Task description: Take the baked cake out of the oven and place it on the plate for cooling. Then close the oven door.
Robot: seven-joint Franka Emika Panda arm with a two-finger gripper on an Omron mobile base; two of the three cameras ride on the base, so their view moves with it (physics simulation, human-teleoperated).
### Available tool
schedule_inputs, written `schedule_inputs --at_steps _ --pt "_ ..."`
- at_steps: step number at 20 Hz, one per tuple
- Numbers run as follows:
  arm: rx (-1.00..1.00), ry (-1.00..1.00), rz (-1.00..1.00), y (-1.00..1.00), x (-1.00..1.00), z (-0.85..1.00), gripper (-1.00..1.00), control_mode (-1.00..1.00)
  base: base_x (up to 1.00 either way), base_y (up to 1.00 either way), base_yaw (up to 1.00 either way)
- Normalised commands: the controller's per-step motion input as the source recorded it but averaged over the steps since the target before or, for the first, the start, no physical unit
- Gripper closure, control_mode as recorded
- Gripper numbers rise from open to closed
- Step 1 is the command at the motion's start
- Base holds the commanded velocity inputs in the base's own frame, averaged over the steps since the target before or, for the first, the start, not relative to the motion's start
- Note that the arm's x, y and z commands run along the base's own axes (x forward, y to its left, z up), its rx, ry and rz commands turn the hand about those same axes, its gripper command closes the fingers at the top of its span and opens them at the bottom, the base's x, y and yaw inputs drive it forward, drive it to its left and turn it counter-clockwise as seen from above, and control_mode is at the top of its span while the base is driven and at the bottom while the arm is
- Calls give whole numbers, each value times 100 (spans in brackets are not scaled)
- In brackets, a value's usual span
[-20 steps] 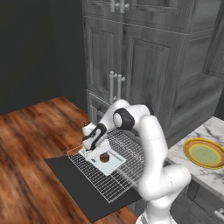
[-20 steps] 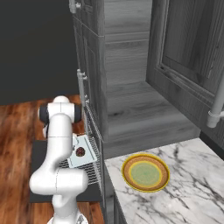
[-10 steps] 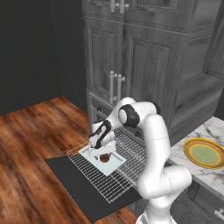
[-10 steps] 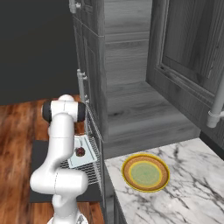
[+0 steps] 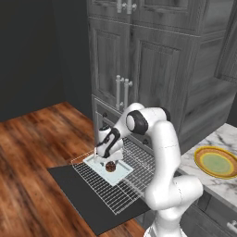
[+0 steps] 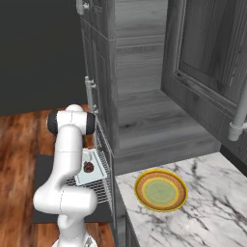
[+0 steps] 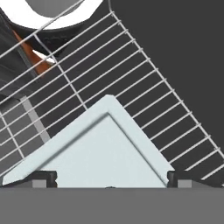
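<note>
The small dark brown cake (image 5: pixel 110 167) sits on a pale blue tray (image 5: pixel 102 169) on the pulled-out wire rack (image 5: pixel 125 190). The rack lies over the oven door (image 5: pixel 88 203), which is folded down flat and open. My gripper (image 5: pixel 107 156) hangs close to the cake, pointing down, open. In the hand view its fingertips (image 7: pixel 41 178) stand wide apart over a corner of the tray (image 7: pixel 105 153). From the right, the cake (image 6: pixel 89 167) shows beside my arm. The plate (image 5: pixel 216 162) with the yellow-orange rim rests on the marble counter, also seen as the plate (image 6: pixel 160 189).
Grey wood cabinet doors (image 5: pixel 139 60) rise above the oven. The marble counter (image 6: pixel 202 212) runs to the right of the oven. Wooden floor (image 5: pixel 32 152) spreads to the left of the open door.
My gripper has moved from the rack's left edge a little towards the cake. The cake, tray and plate have stayed put.
</note>
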Motion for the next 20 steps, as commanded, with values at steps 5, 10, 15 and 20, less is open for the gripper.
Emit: schedule_inputs --at_steps 5,10,15,20 --pt "-3 -2 -3 -16 12 -17 -100 -100 0 0 0" --pt "0 -2 -3 -12 15 -22 -100 -100 0 0 0" --pt "0 -5 0 0 25 -19 -100 -100 0 0 0" --pt "0 -8 0 0 23 -22 -100 -100 0 0 0"
